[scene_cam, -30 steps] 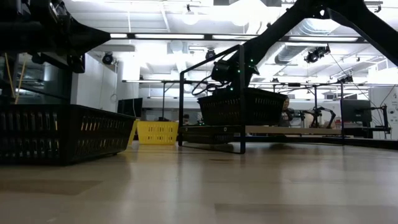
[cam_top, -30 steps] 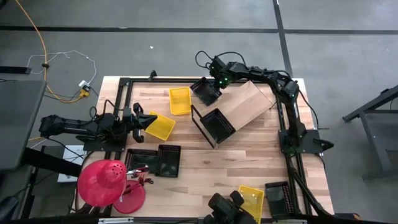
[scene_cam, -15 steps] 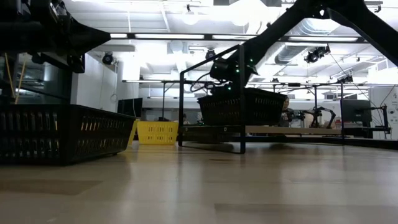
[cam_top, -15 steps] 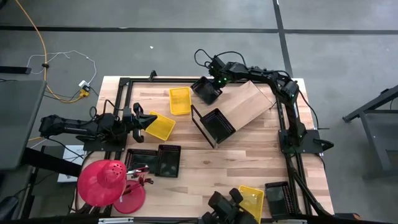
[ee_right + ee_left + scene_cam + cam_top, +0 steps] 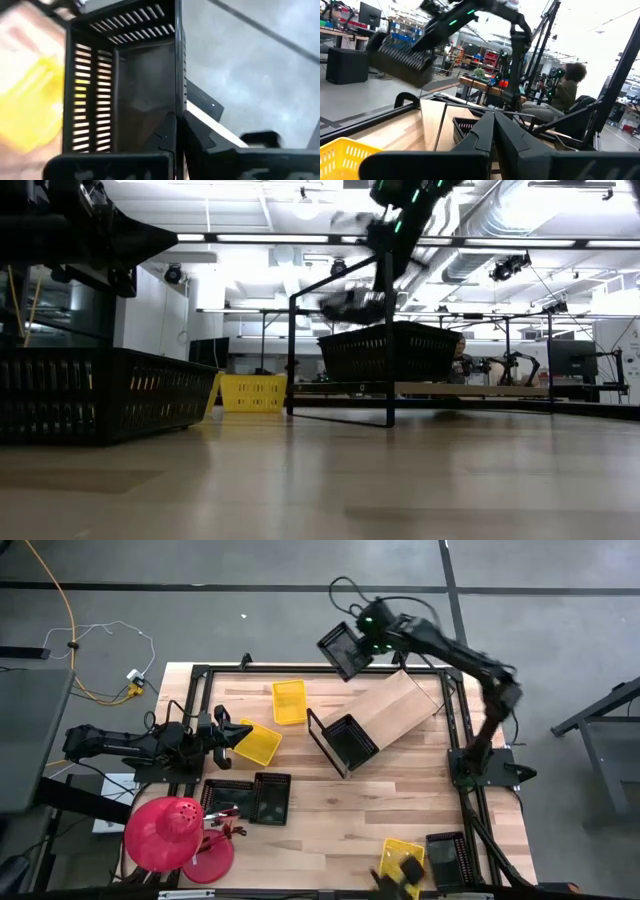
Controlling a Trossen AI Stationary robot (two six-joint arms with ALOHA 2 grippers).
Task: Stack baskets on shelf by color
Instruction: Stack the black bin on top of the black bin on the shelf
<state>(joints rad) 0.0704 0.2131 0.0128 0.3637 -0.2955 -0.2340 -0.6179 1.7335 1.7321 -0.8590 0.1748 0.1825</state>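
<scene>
Here the right gripper (image 5: pixel 362 640) is clamped on a black basket (image 5: pixel 340 648), top center of frame. The left gripper (image 5: pixel 226 734) rests closed at left, beside a yellow basket (image 5: pixel 259 743).

Low view: black basket (image 5: pixel 352 302) in the air motion-blurred, outline smeared; the right gripper (image 5: pixel 385 240) above it also blurred, fingers not readable there. Near black basket (image 5: pixel 95 392) cut off at the left edge.

High view: yellow basket (image 5: pixel 403 856) at the bottom edge partly covered by a blurred dark shape (image 5: pixel 398 871), identity unclear. Red dome (image 5: pixel 162 833) hides part of the table (image 5: pixel 330 810) corner.

Right wrist view: yellow smear (image 5: pixel 31 102) beyond the basket wall (image 5: pixel 125 90), shape unreadable.
</scene>
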